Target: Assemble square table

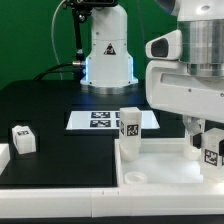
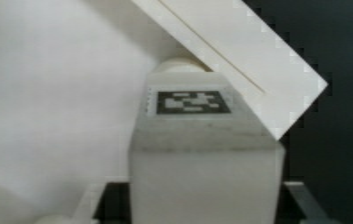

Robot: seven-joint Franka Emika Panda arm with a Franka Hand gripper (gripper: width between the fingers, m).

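The square table's white slab (image 1: 160,172) lies at the front of the black table, and one tagged leg (image 1: 130,124) stands upright at its far corner on the exterior view's left. My gripper (image 1: 209,150) hangs over the slab's right end, shut on a second white leg (image 1: 211,152). In the wrist view that leg (image 2: 194,130) fills the space between the dark fingers (image 2: 112,202), its tag facing the camera. My gripper (image 2: 199,208) holds its near end. The leg's far end lies against the slab's edge (image 2: 226,50). A third leg (image 1: 22,138) lies loose at the exterior view's left.
The marker board (image 1: 105,119) lies flat behind the slab. The robot's base (image 1: 108,55) stands at the back. A plain white block (image 1: 3,160) sits at the left edge of the exterior view.
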